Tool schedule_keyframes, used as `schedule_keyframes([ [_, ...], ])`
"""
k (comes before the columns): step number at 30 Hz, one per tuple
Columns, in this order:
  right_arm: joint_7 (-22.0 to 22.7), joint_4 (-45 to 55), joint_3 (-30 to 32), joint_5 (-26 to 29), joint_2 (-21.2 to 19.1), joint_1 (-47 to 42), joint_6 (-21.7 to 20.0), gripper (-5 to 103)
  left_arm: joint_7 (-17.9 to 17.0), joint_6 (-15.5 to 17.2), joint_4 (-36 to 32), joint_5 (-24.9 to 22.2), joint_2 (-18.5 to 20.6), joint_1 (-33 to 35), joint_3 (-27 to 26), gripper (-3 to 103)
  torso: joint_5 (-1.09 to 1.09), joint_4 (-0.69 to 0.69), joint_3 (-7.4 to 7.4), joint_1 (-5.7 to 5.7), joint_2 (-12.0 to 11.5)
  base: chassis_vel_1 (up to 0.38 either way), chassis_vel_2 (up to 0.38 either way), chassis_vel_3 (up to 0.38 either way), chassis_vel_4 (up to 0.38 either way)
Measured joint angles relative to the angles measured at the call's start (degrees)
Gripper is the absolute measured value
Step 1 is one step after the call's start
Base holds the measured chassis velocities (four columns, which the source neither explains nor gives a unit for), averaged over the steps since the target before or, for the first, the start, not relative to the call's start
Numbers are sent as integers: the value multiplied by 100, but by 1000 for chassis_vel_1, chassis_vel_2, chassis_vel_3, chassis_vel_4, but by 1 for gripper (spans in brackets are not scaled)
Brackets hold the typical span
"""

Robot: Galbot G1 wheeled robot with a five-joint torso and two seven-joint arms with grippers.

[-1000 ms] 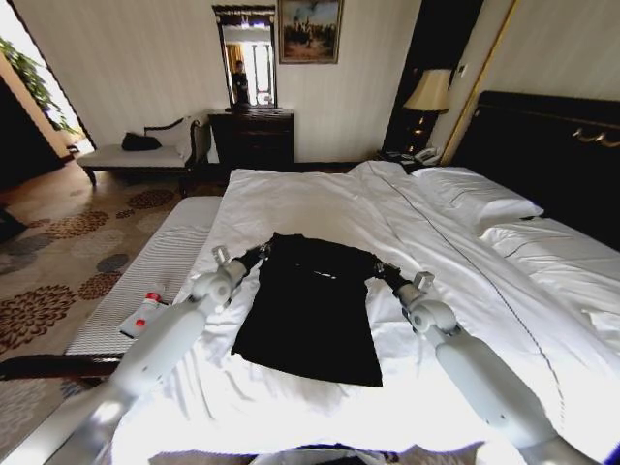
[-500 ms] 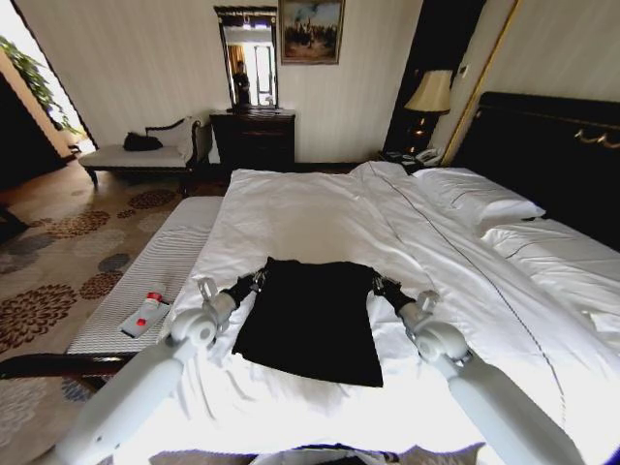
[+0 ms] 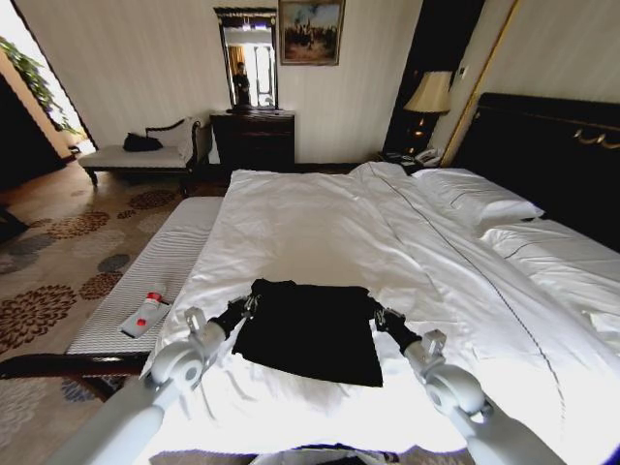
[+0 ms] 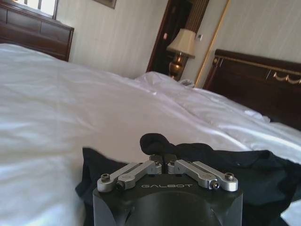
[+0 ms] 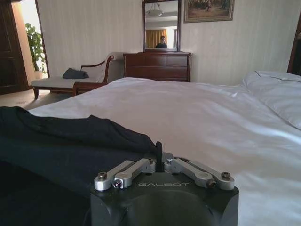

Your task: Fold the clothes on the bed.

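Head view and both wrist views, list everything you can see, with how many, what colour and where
T-shirt: one, black, near edge of bed, folded over, pinched at both far corners.
Bed: one, white sheets, dark headboard at right.
Pillows: white, by headboard.
Bench: one, grey striped, left of bed.
Bottle: one, white with red cap, on bench.
Dresser: one, dark wood, far wall, mirror above.
Lamp: one, cream shade, beside headboard.
Chaise: one, far left.
Left gripper: shut on shirt's left corner.
Right gripper: shut on right corner.
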Motion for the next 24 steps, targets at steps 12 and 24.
schedule_keyframes([
  [12, -241, -436, -54, -435, 211, -298, 532, 3, 34, -86, 167, 743, -460, 479, 129, 1, 0, 0, 1, 1, -1, 0, 0, 0, 0],
  [24, -485, 347, 223, -743, 278, -1293, 712, 46, 64, -86, -429, 1657, -174, 1376, -293, 33, 0, 1, 0, 1, -1, 0, 0, 0, 0],
])
